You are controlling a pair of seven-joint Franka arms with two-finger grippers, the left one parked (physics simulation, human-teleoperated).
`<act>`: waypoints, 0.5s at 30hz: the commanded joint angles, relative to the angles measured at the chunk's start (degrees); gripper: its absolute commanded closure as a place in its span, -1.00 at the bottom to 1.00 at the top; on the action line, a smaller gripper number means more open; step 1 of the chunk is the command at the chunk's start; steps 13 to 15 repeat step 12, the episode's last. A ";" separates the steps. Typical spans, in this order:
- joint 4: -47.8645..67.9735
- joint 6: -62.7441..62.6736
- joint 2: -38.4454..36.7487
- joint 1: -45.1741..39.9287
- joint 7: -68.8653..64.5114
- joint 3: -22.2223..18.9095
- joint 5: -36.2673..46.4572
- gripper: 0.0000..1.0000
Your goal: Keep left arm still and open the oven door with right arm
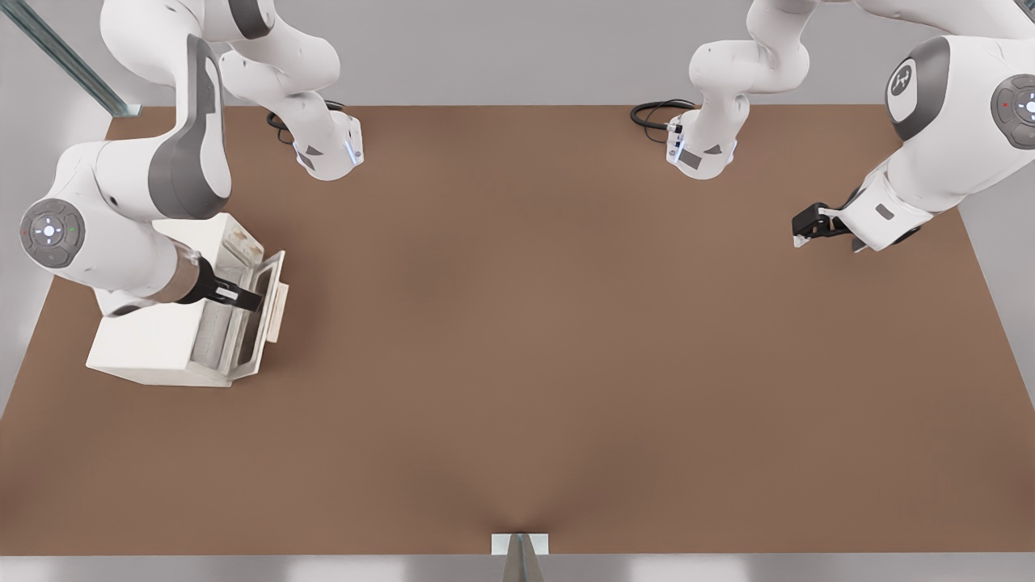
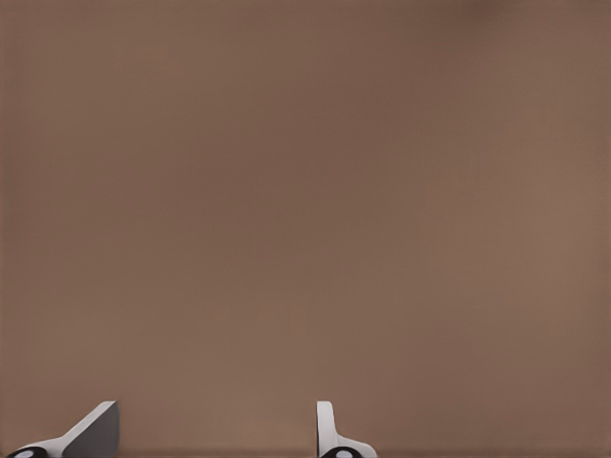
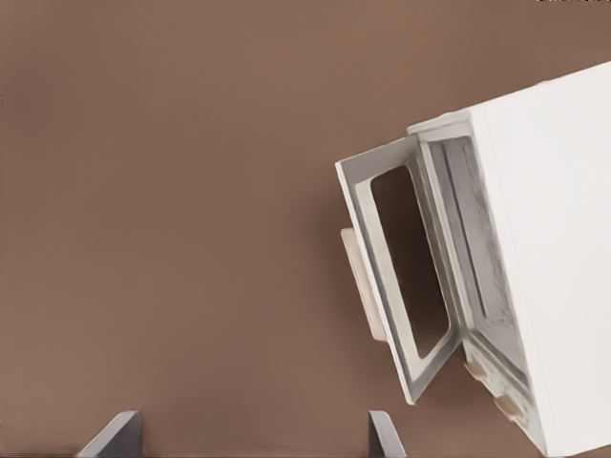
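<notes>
The small cream-white boxy oven (image 1: 154, 339) sits on the brown tabletop (image 1: 566, 364) at the front view's left. Its cream-framed oven door (image 3: 396, 277) with a greyish window stands partly swung out, the pale tan bar handle (image 1: 279, 311) on its outer face. The black gripper (image 1: 242, 297) reaches over the oven's front opening just beside the door, fingers spread apart. Grey walls border the tabletop.
</notes>
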 commanded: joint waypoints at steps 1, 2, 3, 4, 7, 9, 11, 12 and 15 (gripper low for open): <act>-0.01 1.32 -0.07 0.04 -14.71 -0.07 1.68 -1.00; -0.01 1.32 -0.07 0.04 -14.62 -0.07 1.42 -1.00; -0.01 1.32 -0.07 0.04 -14.62 -0.07 1.42 -1.00; -0.10 1.41 -0.07 0.04 -14.62 -0.07 1.42 -1.00; -0.10 1.32 0.02 0.04 -14.62 -0.07 0.80 -1.00; -0.10 1.32 0.02 0.04 -14.62 -0.07 0.80 -1.00; -0.10 1.41 0.02 0.04 -14.62 -0.16 0.63 -1.00; -0.10 1.41 0.11 0.04 -14.62 -0.07 0.37 -1.00; -0.10 1.41 0.11 0.04 -14.62 -0.07 0.37 -1.00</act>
